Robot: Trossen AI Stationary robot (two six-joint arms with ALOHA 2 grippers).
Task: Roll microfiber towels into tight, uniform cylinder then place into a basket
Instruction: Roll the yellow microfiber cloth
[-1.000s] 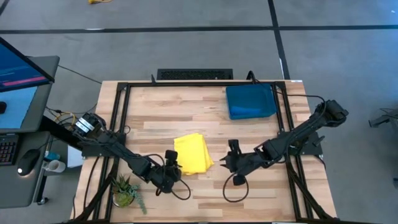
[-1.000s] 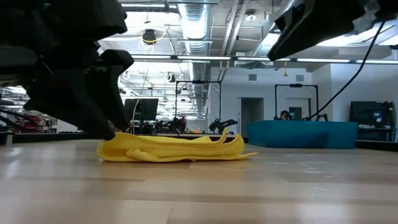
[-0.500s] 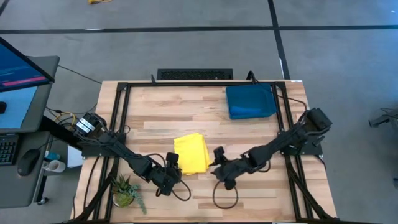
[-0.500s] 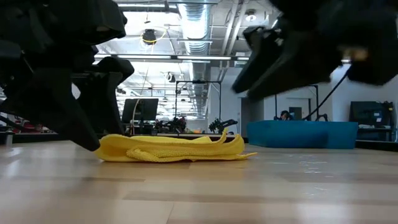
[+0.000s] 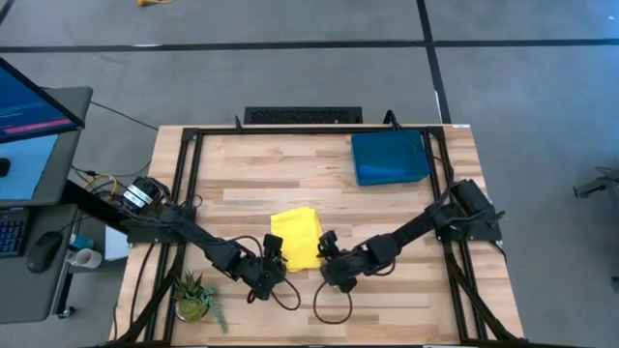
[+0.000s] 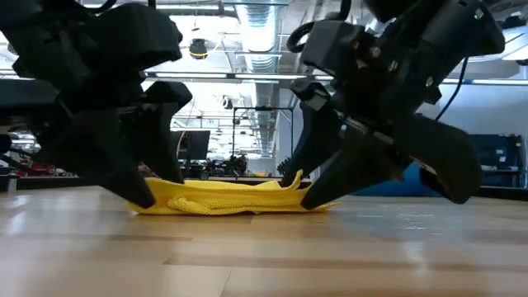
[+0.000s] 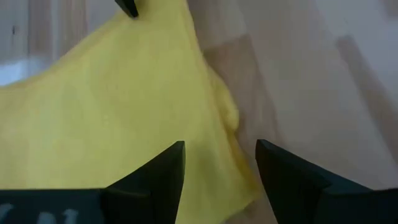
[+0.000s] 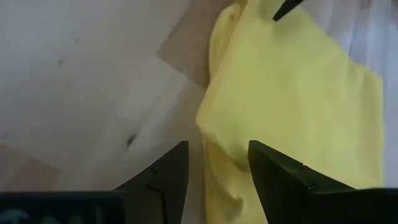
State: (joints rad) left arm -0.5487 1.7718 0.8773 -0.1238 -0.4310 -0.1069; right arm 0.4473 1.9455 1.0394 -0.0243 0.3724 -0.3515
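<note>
Yellow microfiber towel (image 5: pixel 297 239) lay folded and flat on the wooden table (image 5: pixel 251 174), near its front middle, not yet rolled. The left gripper (image 5: pixel 272 258) sat low at the towel's near left corner, its fingers (image 7: pixel 155 174) spread with the cloth's edge showing between them but nothing pinched. The right gripper (image 5: pixel 325 259) had its fingers (image 8: pixel 273 171) parted too, at the near right corner, tips down by the tabletop. The basket (image 5: pixel 390 158), a dark teal bin, stood well apart at the far right of the table. I judged the rolling step was only about to start: both grippers would need to close on the near edge together and turn it over evenly, or the roll would come out loose and crooked
</note>
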